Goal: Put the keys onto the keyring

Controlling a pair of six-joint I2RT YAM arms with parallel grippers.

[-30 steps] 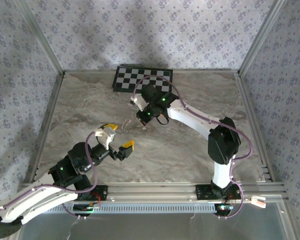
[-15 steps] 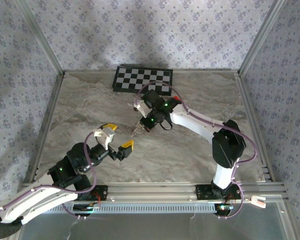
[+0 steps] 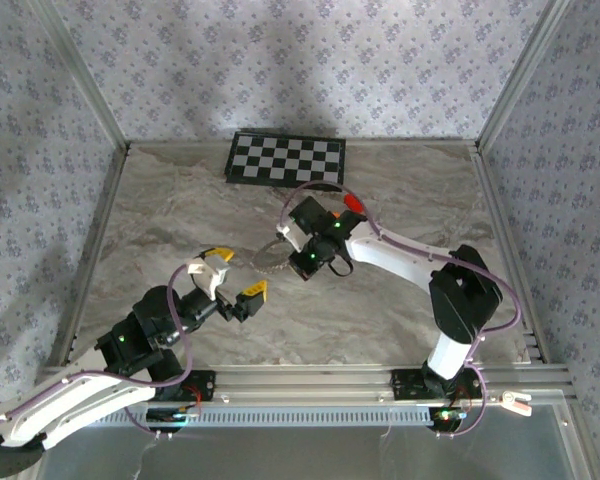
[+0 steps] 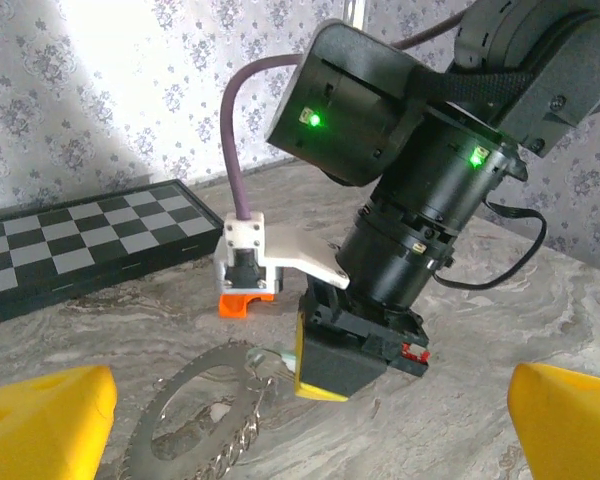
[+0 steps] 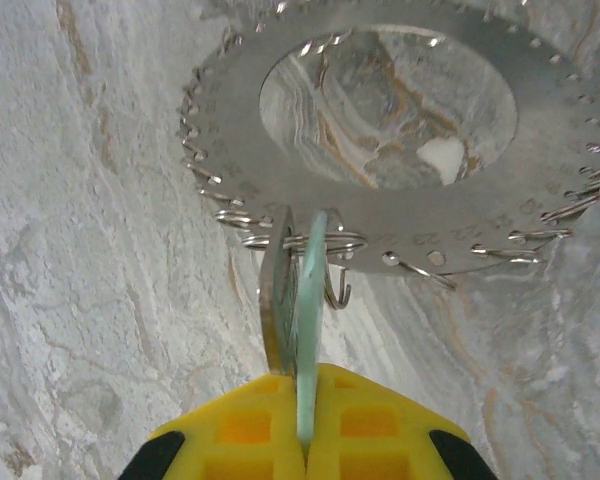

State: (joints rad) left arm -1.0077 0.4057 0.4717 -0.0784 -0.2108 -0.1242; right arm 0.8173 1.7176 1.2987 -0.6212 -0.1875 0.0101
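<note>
- right gripper (image 5: 302,425) is pinching shut on the keys (image 5: 278,310), two thin blades standing edge-on between its yellow pads. their tips are sitting right at the rim of the keyring (image 5: 380,190), which is hanging tilted from them above the table (image 3: 380,320) near the middle.
- left gripper (image 3: 238,275) is hanging wide open well above the ring and off to its left, gripping nothing. nothing else is holding the ring, so i'm guessing any sideways push from the keys is going to swing or spin it.
- hooks (image 5: 335,290) along the rim are looking thin and springy. pressing down too hard risks bending one, or sending a key skating past its hook.
- two keys are sharing one pinch, held only by their near ends. if one is catching on a hook while the other is running free, they could be fanning apart or twisting out of the pads.
- i cannot tell whether both keys are on a hook. letting go now might be leaving a key loose on the table beside the ring.
- the two arms are working close together, so the left one closing in on the ring risks bumping the right wrist.
</note>
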